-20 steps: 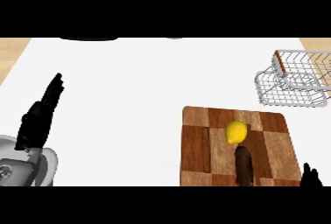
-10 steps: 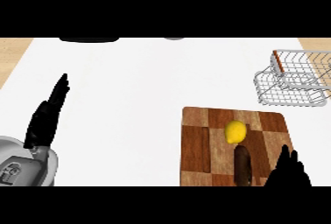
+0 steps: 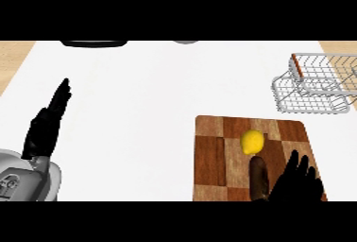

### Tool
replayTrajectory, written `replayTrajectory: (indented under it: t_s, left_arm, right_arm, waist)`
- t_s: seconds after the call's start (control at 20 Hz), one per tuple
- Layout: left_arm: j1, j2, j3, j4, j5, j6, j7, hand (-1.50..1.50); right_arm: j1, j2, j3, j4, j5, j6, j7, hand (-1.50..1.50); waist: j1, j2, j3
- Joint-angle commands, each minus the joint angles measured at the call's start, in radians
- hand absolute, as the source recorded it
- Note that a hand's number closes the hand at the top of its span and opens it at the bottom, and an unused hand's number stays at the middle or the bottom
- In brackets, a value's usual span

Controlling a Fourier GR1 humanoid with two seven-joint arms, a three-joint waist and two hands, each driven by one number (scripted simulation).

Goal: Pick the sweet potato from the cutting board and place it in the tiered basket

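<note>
My right hand [image 3: 298,182] hovers with fingers straight and spread just beside the sweet potato [image 3: 259,178], apparently lined up to close round it. The potato lies on the cutting board [image 3: 209,156], long axis running toward and away from me, below a lemon [image 3: 252,141]. The tiered basket [image 3: 315,84] waits beyond. My left hand [image 3: 47,124] rests open, fingers up, at the left.
</note>
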Motion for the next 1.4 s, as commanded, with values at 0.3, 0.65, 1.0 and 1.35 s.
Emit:
replayTrajectory:
  t_s: [0.3,0.65,1.0,1.35]
  left_arm:
    - [0.022,-0.015,0.009,-0.009,0.002,-0.020,-0.002,0.00]
    - [0.040,-0.029,0.014,-0.007,-0.007,-0.021,-0.026,0.00]
    - [0.019,-0.047,0.013,-0.004,-0.030,-0.006,-0.011,0.00]
    - [0.015,-0.041,0.032,0.014,-0.045,-0.017,-0.014,0.00]
  right_arm:
    - [-0.102,0.008,0.022,0.103,0.044,0.107,0.240,-1.50]
    - [-0.098,0.008,-0.034,0.146,-0.001,0.062,0.239,-1.50]
    - [-0.108,0.008,-0.045,0.198,-0.014,0.022,0.240,-1.50]
    - [-0.114,0.008,-0.052,0.246,-0.060,0.015,0.240,-1.50]
  waist:
    - [0.003,-0.001,0.001]
    - [0.000,-0.002,0.002]
    - [-0.006,0.000,0.002]
    - [-0.008,0.000,0.002]
